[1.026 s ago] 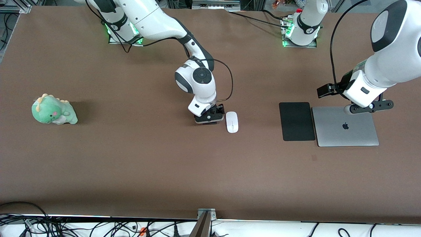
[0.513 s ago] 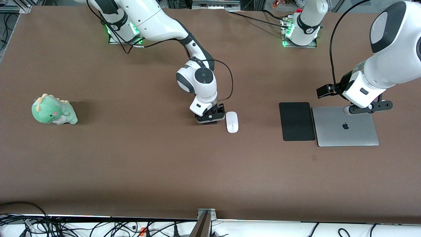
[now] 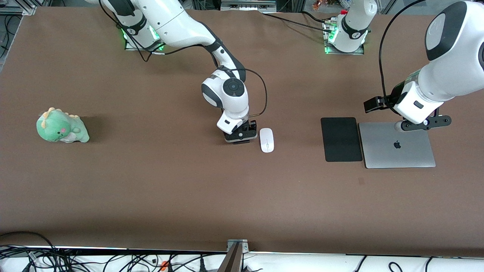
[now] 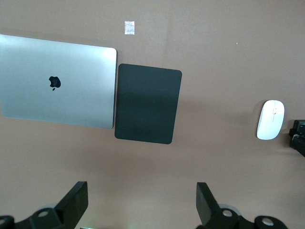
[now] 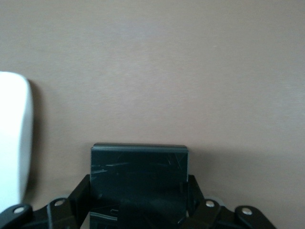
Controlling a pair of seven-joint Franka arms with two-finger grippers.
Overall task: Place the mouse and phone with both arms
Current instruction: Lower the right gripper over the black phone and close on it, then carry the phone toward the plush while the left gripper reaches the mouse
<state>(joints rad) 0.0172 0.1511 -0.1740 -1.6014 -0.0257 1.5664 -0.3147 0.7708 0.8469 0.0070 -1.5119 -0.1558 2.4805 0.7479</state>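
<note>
The white mouse [image 3: 266,140] lies on the brown table near its middle; it also shows in the left wrist view [image 4: 270,119] and the right wrist view [image 5: 12,143]. My right gripper [image 3: 240,136] is low at the table right beside the mouse, on the side toward the right arm's end. In the right wrist view the right gripper [image 5: 138,187] is shut on the black phone [image 5: 138,164], with a finger on each side of it. In the front view the hand hides the phone. My left gripper [image 3: 422,124] is open and empty over the laptop's edge farthest from the front camera [image 4: 141,191].
A black mouse pad [image 3: 341,139] lies beside a closed silver laptop [image 3: 397,145] toward the left arm's end. A green dinosaur plush [image 3: 61,126] sits toward the right arm's end. A small tape mark [image 3: 361,181] lies nearer the front camera than the pad.
The right wrist has shifted very slightly beside the mouse, still holding the phone. The mouse and the left arm have not moved.
</note>
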